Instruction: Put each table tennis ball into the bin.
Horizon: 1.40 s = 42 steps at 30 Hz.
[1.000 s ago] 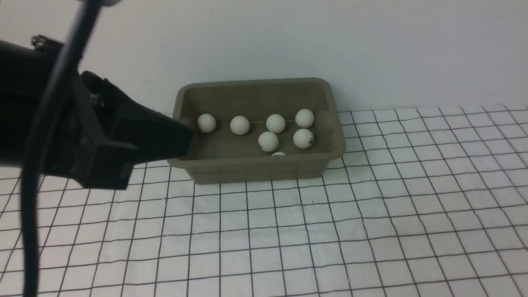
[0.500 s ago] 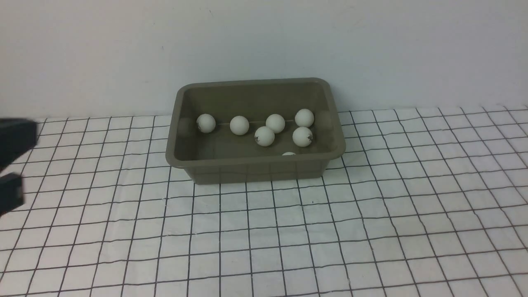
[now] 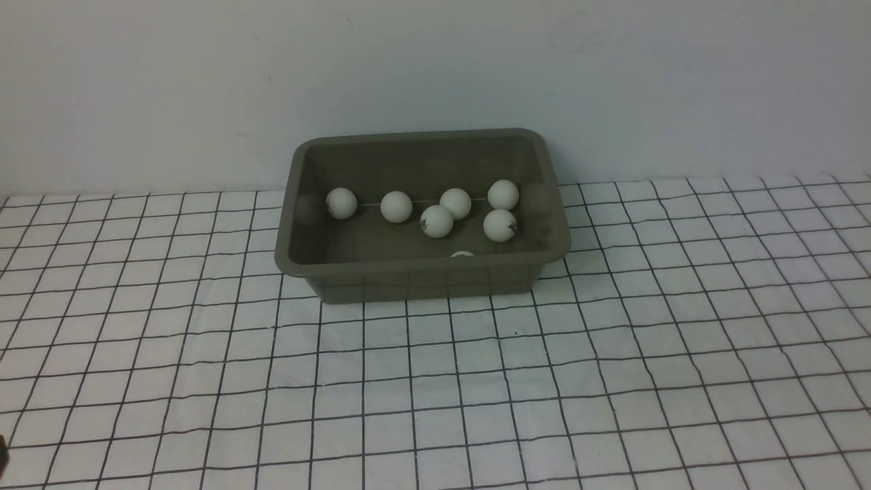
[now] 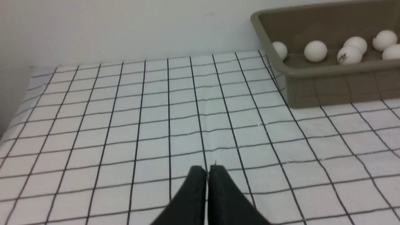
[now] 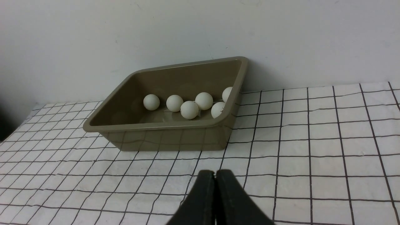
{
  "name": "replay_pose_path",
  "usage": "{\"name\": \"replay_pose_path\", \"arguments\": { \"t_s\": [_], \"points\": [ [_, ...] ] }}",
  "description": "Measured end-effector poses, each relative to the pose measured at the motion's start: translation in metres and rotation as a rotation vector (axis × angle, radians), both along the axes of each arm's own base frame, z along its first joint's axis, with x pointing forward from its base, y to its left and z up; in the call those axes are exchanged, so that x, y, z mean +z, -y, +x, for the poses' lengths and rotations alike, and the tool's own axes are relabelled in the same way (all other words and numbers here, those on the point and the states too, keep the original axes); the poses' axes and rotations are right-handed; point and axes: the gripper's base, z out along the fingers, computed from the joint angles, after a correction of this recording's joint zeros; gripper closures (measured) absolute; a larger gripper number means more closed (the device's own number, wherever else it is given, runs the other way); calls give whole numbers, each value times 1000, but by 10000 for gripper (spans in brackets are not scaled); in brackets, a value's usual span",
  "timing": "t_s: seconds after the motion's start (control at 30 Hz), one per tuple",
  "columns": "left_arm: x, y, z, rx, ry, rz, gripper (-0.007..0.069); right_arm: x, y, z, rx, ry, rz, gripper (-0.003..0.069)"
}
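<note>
left gripper [image 4: 207, 171]: two matte black fingers, tapered to rounded tips, smooth-faced | right gripper [image 5: 215, 175]: the same matte black tapered pair is seen | no cables, screws or markings are shown
</note>
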Motion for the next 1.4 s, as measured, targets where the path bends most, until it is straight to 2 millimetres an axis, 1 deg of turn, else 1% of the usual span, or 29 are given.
{"name": "replay_pose_path", "arguments": {
  "t_s": [0.03, 0.17, 0.33, 0.53, 1.17, 1.3, 1.4],
  "points": [
    [-12, 0, -2, 1, -5, 0, 629, 0, 0, 0, -1, -1, -1, 676],
    [-42, 0, -4, 1, -36, -4, 629, 0, 0, 0, -1, -2, -1, 676],
    [-67, -1, -1, 9, -86, -10, 629, -1, 0, 0, -4, -8, -4, 676],
    [-68, -2, 0, 23, -50, -4, 629, -1, 0, 0, -4, -8, -4, 676],
    [-68, -2, 0, 24, -46, -3, 629, -2, 1, 0, -6, -8, -13, 676],
    [-68, -2, 0, 24, -46, -3, 629, -2, 3, 1, -25, 5, -51, 676],
    [-68, -2, 0, 24, -46, -3, 629, -1, 8, 2, -97, 17, -79, 676]
  ]
}}
